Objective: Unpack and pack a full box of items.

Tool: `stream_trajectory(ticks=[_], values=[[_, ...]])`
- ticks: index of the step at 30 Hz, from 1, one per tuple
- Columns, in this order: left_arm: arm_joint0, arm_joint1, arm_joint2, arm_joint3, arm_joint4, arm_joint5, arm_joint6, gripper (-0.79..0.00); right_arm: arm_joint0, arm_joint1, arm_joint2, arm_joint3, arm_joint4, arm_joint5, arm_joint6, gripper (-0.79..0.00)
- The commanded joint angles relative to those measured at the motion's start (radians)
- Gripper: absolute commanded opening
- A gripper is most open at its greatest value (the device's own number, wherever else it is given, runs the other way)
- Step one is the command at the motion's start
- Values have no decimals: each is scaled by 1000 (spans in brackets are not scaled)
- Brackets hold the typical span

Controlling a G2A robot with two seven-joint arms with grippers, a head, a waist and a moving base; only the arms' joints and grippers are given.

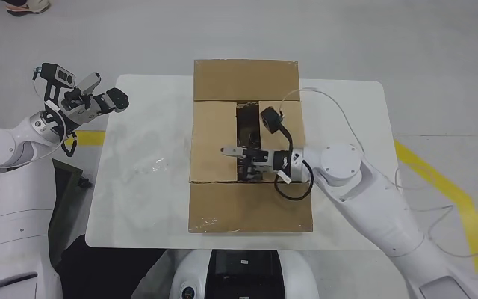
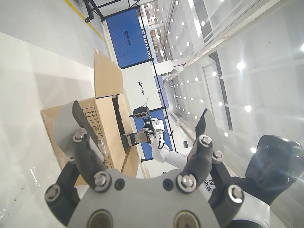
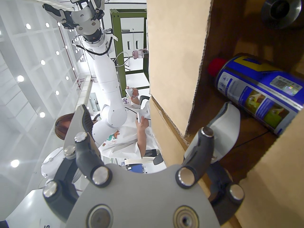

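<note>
Top view: you see the box (image 1: 224,142) in the middle of the bench (image 1: 142,187), the right end effector (image 1: 239,158) at its gap, and the left end effector (image 1: 116,99) at 10 o'clock. Left wrist: it is opened wide. Right wrist: it is opened wide around a flap (image 3: 175,48), and a spray can (image 3: 256,93) lies inside the box

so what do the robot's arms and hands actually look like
Both arms are glossy white with rounded joints; the right arm carries a looping black cable and a thin white wire. The left hand and right hand match: grey metal base with silver screws, black linkages, two curved grey-white fingers with dark ribbed pads.
</note>
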Motion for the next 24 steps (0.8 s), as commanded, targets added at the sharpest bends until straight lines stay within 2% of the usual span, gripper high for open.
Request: stream_trajectory(ticks=[1,16,24], values=[[0,0,0,0,0,0,0,0,-1,-6,-6,10,18,-16,-1,0],[0,0,0,0,0,0,0,0,8,-44,-15,79,164,-77,-1,0],[0,0,0,0,0,0,0,0,5,-49,26,44,218,-93,24,0]])
